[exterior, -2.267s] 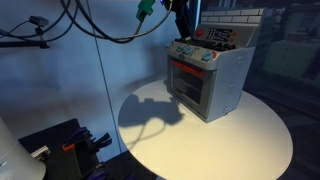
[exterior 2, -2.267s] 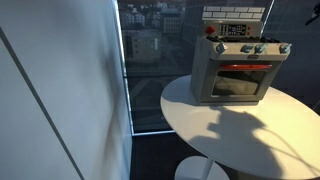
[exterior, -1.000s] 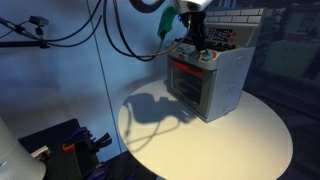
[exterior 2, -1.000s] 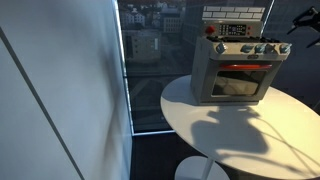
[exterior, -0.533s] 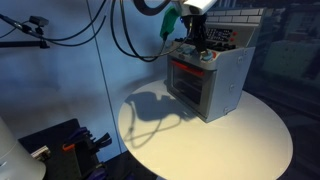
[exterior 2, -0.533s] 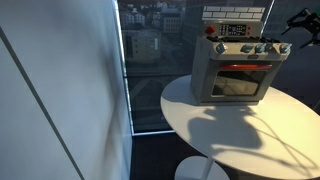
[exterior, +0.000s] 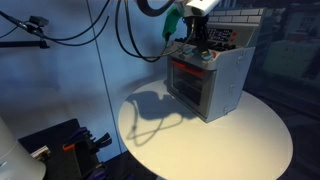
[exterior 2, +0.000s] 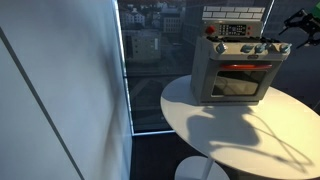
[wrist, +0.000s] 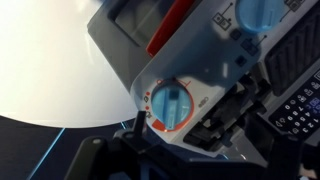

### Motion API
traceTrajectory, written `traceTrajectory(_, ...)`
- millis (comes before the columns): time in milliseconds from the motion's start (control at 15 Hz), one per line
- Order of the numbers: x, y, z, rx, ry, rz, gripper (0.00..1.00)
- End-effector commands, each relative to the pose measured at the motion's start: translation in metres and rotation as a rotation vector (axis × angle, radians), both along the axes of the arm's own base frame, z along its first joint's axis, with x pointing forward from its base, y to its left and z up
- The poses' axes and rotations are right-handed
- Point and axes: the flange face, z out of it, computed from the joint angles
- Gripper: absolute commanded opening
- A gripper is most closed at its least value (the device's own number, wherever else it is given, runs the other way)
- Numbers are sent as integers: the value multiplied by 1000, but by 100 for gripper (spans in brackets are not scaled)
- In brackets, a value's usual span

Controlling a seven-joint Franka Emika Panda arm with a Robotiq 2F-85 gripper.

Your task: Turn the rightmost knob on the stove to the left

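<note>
The grey toy stove (exterior: 218,85) with its red-handled oven door stands on the round white table and shows in both exterior views (exterior 2: 236,85). Its rightmost knob (exterior 2: 283,47) is pale blue. In the wrist view this knob (wrist: 171,103) is very close, with an orange ring around it. My gripper (wrist: 190,120) is right at the knob, with its dark fingertips just short of it, and looks open. In the exterior views the gripper (exterior: 197,46) (exterior 2: 290,36) hangs at the knob row's end. It partly hides that knob in one of them.
The round white table (exterior: 240,140) carries only the stove; its edge (exterior 2: 190,125) is near the stove back. Another pale knob (wrist: 258,12) sits beside the close one. Cables (exterior: 120,35) hang above. A window wall (exterior 2: 150,60) stands behind.
The arm has come down from above the stove to the knob row. In the last half second it has only crept slightly closer to the knob.
</note>
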Motion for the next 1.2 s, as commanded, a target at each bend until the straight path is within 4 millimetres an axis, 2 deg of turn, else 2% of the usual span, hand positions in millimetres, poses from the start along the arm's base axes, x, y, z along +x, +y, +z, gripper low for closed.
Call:
traceTrajectory(0, 11, -2, 3, 17, -20, -16, 100)
traceTrajectory(1133, 24, 4, -2, 35, -21, -12, 100)
